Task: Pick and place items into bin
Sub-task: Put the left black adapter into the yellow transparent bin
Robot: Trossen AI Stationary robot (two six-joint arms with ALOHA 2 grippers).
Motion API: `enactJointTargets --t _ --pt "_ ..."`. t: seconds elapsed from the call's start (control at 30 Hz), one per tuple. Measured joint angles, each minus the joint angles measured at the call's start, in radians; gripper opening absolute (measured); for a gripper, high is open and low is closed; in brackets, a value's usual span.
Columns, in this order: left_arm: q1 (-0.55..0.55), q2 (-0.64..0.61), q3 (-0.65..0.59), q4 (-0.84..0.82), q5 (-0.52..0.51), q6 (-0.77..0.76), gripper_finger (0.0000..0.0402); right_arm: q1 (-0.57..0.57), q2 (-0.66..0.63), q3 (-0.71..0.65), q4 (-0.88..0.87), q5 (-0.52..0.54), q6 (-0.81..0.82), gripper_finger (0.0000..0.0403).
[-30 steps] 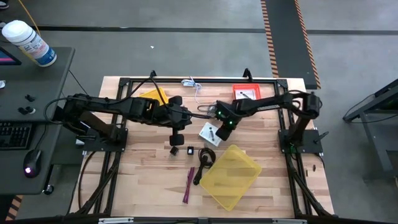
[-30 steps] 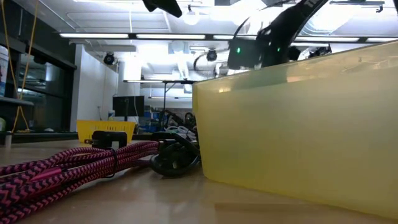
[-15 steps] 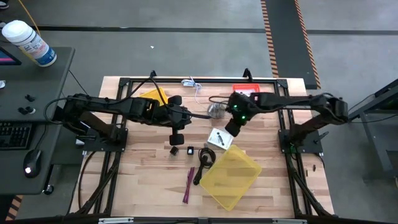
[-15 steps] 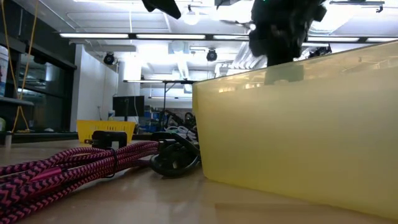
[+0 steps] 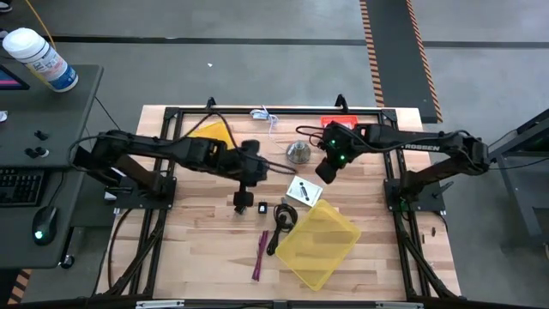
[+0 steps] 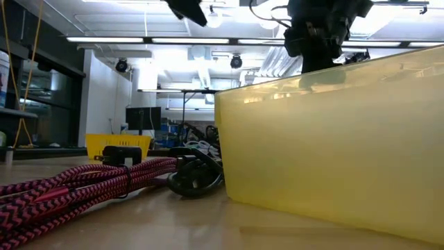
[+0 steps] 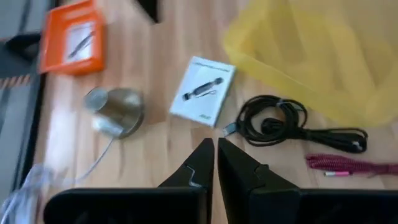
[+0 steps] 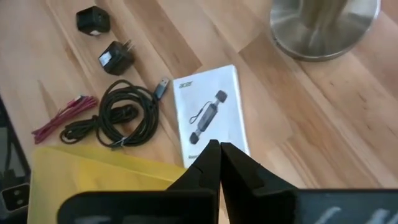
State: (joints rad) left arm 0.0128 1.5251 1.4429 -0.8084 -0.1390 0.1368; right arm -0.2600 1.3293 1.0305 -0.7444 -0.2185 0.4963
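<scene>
Where bin (image 6: 333,139) fills low view, items behind hidden, cable coil (image 6: 194,177) half-hidden

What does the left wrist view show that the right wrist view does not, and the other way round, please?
Only the left wrist view shows the orange box and the thin pale cord. Only the right wrist view shows the two small black cubes. Both show the white card, the black cable coil, the maroon cable, the silver dome and the yellow bin; each also shows its own closed fingers, the left gripper and the right gripper.
</scene>
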Motion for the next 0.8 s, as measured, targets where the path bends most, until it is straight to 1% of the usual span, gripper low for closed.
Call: enactJointTargets --t 0.17,0.23,0.37,0.4,0.53,0.63,0.73,0.8 --pt "0.006 0.103 -0.001 0.048 0.075 0.13 0.0043 -0.005 -0.008 0.001 -0.03 0.006 -0.005 0.0001" --pt "0.017 0.142 0.001 0.096 0.108 0.168 0.0053 -0.005 -0.028 0.001 -0.05 0.022 -0.007 0.0001" --pt "0.049 0.204 0.001 0.122 0.122 0.199 0.0064 -0.005 -0.098 0.001 -0.111 0.073 0.004 0.0001" --pt "0.058 0.215 0.001 0.108 0.13 0.197 0.0064 -0.005 -0.117 0.001 -0.123 0.082 0.015 0.0001" --pt "0.077 0.234 0.0 0.054 0.184 0.192 0.0052 0.0 -0.194 0.001 -0.163 0.129 0.056 0.0001" --pt "0.072 0.235 0.0 0.01 0.194 0.186 0.0035 0.008 -0.239 0.001 -0.175 0.181 0.079 0.0001" --pt "0.071 0.225 0.0 -0.052 0.23 0.122 0.0019 0.013 -0.269 0.001 -0.181 0.212 0.086 0.0001" --pt "0.073 0.225 0.002 -0.101 0.256 0.038 0.0011 0.013 -0.278 0.001 -0.19 0.228 0.093 0.0001"
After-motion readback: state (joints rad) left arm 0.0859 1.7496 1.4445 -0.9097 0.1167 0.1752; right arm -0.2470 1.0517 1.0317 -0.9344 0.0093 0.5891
